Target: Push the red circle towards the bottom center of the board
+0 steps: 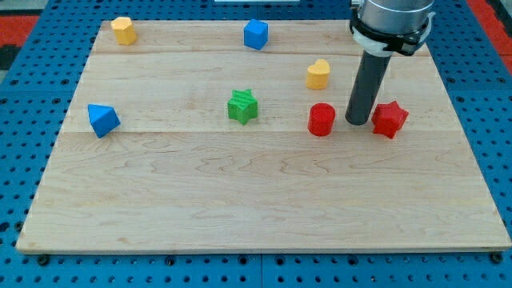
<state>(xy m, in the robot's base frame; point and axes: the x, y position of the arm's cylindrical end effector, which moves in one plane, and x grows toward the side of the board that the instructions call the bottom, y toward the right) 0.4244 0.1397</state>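
Observation:
The red circle (322,119) is a short red cylinder standing on the wooden board (256,200), right of centre. My tip (358,122) rests on the board just to the right of the red circle, with a small gap between them. A red star (390,119) lies close on the tip's right side, so the rod stands between the two red blocks.
A yellow heart (318,74) lies above the red circle. A green star (242,106) sits at centre, a blue triangle (102,120) at the left, a blue cube (255,34) at top centre, a yellow block (123,30) at top left. Blue pegboard surrounds the board.

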